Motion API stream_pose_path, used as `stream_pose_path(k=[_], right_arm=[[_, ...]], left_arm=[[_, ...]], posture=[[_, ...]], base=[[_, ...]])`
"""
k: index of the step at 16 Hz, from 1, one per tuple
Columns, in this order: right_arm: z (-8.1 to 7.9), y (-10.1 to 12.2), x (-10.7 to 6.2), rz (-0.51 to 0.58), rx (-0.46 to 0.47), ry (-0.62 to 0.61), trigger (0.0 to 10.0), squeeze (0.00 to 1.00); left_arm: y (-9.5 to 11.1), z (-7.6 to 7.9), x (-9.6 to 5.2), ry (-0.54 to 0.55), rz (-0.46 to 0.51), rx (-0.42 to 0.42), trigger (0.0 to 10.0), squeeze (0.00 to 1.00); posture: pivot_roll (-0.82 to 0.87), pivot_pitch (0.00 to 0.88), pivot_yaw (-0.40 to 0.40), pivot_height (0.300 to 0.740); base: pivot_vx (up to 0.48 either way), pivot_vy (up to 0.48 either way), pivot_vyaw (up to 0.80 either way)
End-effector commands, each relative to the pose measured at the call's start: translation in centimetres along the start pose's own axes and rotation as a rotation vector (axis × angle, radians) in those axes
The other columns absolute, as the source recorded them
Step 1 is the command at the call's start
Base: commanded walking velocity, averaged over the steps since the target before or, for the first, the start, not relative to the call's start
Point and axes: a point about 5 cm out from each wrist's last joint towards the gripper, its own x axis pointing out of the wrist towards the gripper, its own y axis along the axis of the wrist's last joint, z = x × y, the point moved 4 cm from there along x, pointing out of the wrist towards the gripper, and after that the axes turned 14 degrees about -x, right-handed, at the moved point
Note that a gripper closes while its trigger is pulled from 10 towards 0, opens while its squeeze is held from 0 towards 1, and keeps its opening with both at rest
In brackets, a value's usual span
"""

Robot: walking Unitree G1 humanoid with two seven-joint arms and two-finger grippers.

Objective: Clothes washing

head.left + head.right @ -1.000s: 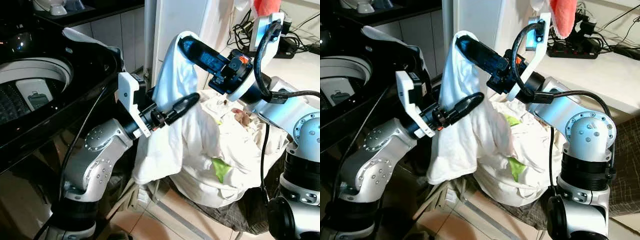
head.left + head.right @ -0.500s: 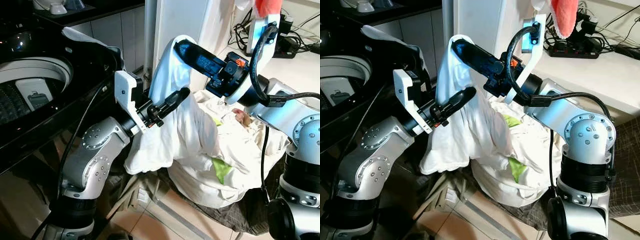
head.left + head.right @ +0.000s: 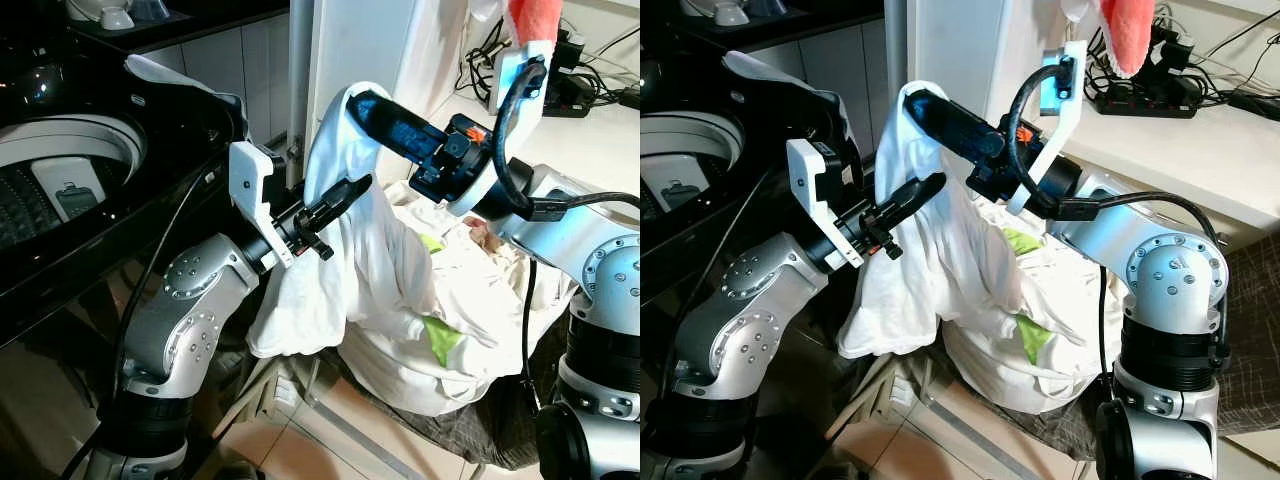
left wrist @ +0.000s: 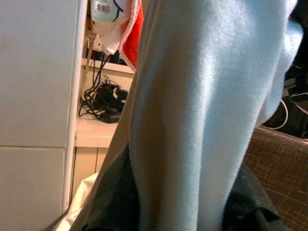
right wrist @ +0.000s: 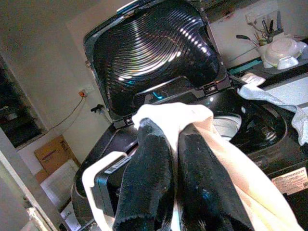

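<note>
Now right jaws (image 3: 915,103) grip white garment (image 3: 940,250) (held high); left jaws (image 3: 925,187) unclear.

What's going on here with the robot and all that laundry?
The robot is moving laundry from a heaped pile of clothes toward the open top-loading washing machine on its left. Its right gripper is shut on a white garment, holding it up by the top so it hangs above the pile. The left gripper has the hanging cloth between its fingers. The garment has not reached the drum.
</note>
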Motion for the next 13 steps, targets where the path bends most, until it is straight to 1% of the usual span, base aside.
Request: stream_pose_path(k=[1,5,6,7,8,9,10,11,12,13], right_arm=[[-0.5,0.5,0.0,0.011,-0.024,0.01,0.0,0.0],[-0.4,0.5,0.0,0.004,-0.033,0.003,0.0,0.0],[-0.3,0.6,0.0,0.007,-0.036,-0.005,9.3,0.62],[-0.2,0.6,-0.1,0.009,-0.039,-0.011,10.0,1.0],[-0.2,0.9,-0.2,0.022,-0.037,-0.008,10.0,1.0],[-0.3,1.2,-0.4,0.034,-0.042,-0.001,10.0,1.0],[-0.4,1.4,-0.5,0.041,-0.046,0.003,10.0,1.0],[-0.5,1.7,-0.6,0.049,-0.062,0.007,10.0,1.0],[-0.4,1.7,-0.6,0.047,-0.086,-0.004,10.0,1.0],[-0.4,1.7,-0.7,0.04,-0.099,-0.013,10.0,0.0]], left_arm=[[0.4,0.2,0.2,-0.01,0.002,0.012,0.0,0.0],[0.4,-0.4,0.1,0.014,-0.005,0.021,0.0,0.0],[0.5,-0.6,0.1,0.029,0.001,0.03,0.0,0.0],[0.7,-1.0,0.1,0.05,0.002,0.044,0.0,0.0],[1.3,-2.2,0.0,0.098,-0.011,0.115,0.0,0.0],[2.4,-3.4,0.1,0.136,-0.016,0.189,0.0,0.0],[3.6,-4.2,0.2,0.162,-0.008,0.246,0.0,0.0],[6.6,-5.6,0.5,0.213,0.019,0.358,0.0,0.0],[10.2,-7.1,0.8,0.285,0.055,0.488,0.0,0.0],[13.8,-8.2,0.8,0.358,0.096,0.613,0.0,0.0]], posture=[[0.04,0.0,-0.068,0.74],[0.04,0.0,-0.065,0.74],[0.04,0.0,-0.065,0.74],[0.04,0.0,-0.063,0.74],[0.04,0.0,-0.062,0.74],[0.04,0.0,-0.062,0.74],[0.04,0.0,-0.061,0.74],[0.04,0.0,-0.058,0.74],[0.04,0.0,-0.054,0.74],[0.04,0.0,-0.05,0.74]], base=[[0.0,0.0,0.0],[0.0,0.0,0.0],[0.0,0.0,0.0],[0.0,0.0,0.0],[0.0,0.0,0.0],[0.0,0.0,0.0],[0.0,0.0,0.0],[0.0,0.0,0.0],[0.0,0.0,0.0],[0.0,0.0,0.0]])
